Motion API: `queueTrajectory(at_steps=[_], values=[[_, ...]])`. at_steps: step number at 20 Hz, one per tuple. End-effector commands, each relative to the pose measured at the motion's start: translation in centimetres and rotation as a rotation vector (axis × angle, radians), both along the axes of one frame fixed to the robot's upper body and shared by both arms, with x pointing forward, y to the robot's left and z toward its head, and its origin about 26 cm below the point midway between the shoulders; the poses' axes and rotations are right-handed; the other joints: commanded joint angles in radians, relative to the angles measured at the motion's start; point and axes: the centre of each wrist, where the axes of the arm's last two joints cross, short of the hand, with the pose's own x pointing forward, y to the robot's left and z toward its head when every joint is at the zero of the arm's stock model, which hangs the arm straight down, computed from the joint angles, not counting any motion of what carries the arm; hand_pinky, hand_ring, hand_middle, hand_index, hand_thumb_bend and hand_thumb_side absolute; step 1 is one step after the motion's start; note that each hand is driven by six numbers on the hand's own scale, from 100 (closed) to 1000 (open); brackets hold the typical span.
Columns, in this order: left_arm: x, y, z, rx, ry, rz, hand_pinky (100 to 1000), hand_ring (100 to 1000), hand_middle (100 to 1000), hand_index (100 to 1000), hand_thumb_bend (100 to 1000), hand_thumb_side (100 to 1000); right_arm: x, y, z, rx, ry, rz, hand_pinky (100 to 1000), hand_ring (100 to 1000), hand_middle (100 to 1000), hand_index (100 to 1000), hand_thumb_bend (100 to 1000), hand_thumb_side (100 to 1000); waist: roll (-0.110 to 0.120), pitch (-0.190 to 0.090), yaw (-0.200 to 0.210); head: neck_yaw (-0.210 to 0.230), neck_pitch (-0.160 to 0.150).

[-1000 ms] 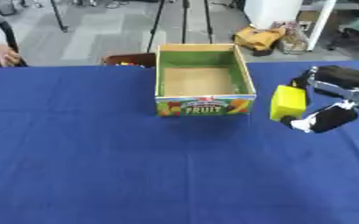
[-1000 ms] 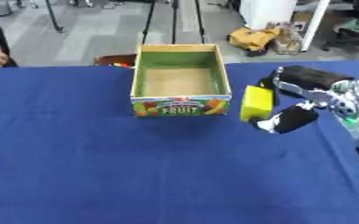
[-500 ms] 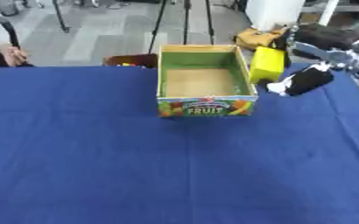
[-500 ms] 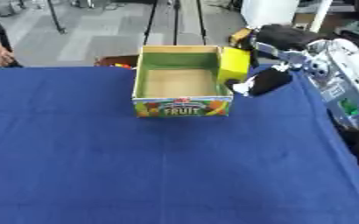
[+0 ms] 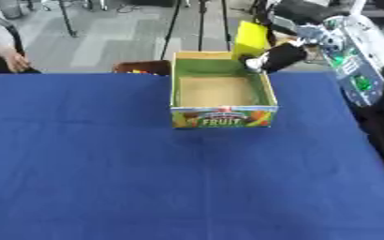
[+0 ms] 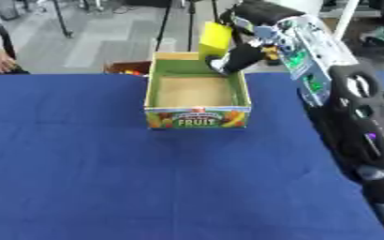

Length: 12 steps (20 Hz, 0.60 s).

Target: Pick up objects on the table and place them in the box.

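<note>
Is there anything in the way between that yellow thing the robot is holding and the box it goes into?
Nothing visible. The right robot hand holds the yellow block above the far right corner of the open fruit box, whose inside looks empty.

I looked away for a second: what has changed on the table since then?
The right hand, holding the yellow block, has moved it from in the air beside the fruit box and carried it up over the box's far right corner. It is not yet released. The box has stayed put and looks empty.

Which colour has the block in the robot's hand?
Yellow: the block in the right hand, clearest in the left eye view.
</note>
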Motion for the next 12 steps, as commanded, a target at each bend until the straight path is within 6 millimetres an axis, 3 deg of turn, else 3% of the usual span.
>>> queueTrajectory(at_steps=[1, 12], values=[[-0.2, -0.3, 0.7, 0.012, -0.024, -0.017, 592, 711, 853, 979, 100, 1000, 0.9, 1.0, 0.8, 0.038, -0.041, -0.062, 819, 738, 366, 503, 100, 555, 0.002, -0.013, 0.007, -0.012, -0.015], [0.0, -0.7, 0.8, 0.014, -0.030, -0.039, 593, 712, 855, 979, 100, 1000, 3.4, 4.2, -1.4, 0.178, -0.041, -0.283, 825, 727, 355, 500, 100, 546, 0.000, 0.011, 0.043, -0.049, -0.041]])
